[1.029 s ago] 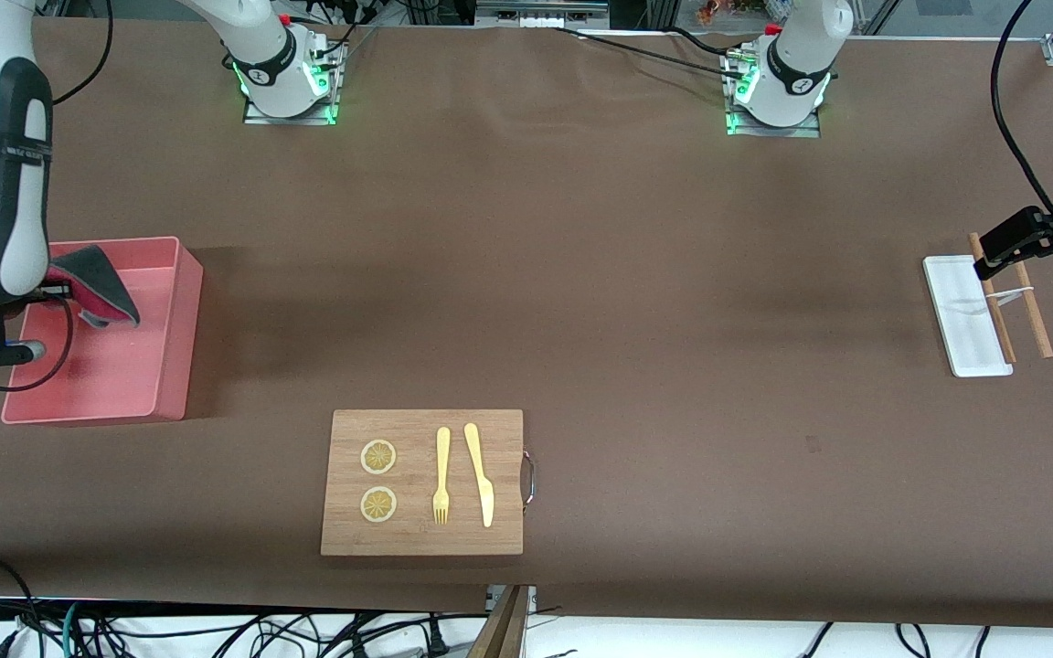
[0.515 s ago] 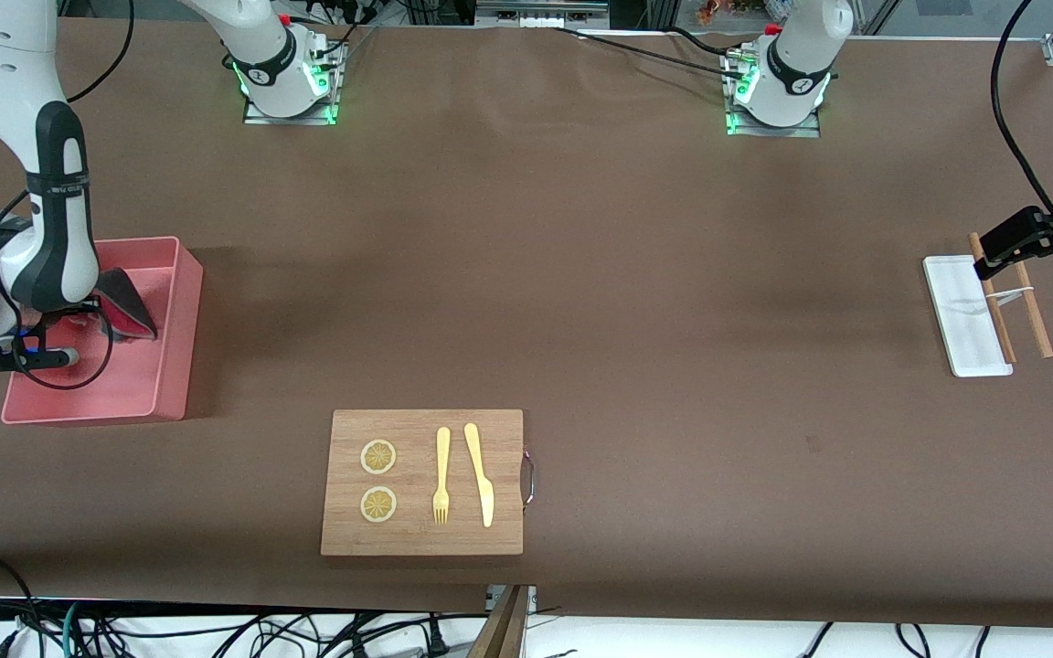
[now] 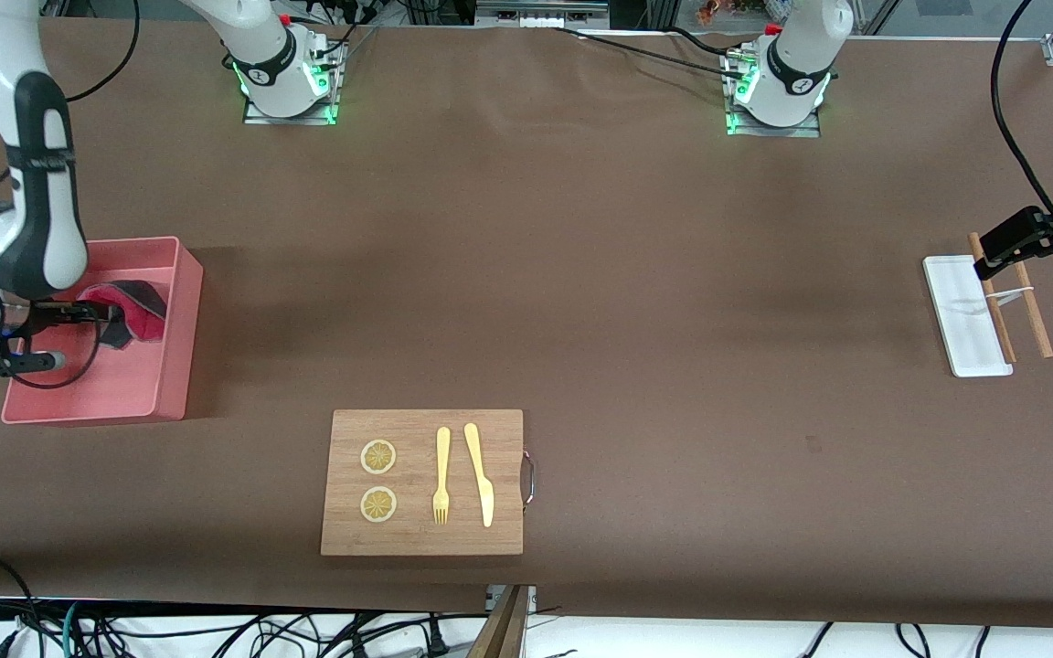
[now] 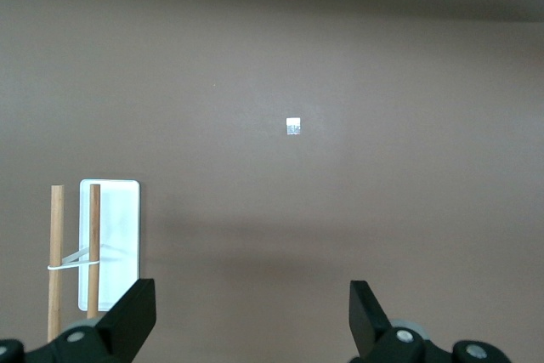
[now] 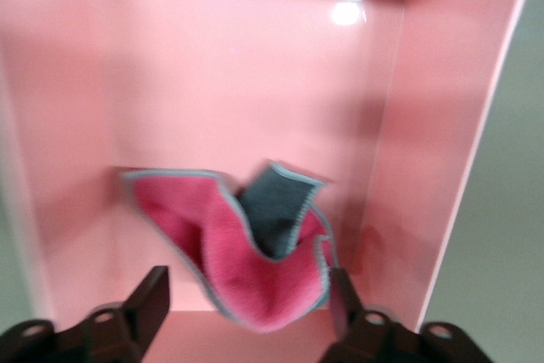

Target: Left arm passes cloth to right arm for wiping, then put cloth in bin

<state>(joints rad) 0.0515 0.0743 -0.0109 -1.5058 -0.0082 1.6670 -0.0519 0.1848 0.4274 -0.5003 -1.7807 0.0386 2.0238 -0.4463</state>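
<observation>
Right wrist view: cloth (image 5: 246, 248) crumpled inside pink bin (image 5: 442, 150), right gripper (image 5: 242, 316) over it, fingers apart, holding nothing; left gripper (image 4: 251, 320) spread wide, waiting over white tray (image 4: 115, 210)

The right claw (image 3: 79, 313) hangs spread above the pink bin (image 3: 175, 366), the cloth (image 3: 132, 309) loose beneath it. Bare table (image 3: 636, 302) lies open between the bin and the white tray (image 3: 961, 320), under the left claw (image 3: 1006, 256). The wooden board (image 3: 421, 539) lies toward the near edge.
</observation>
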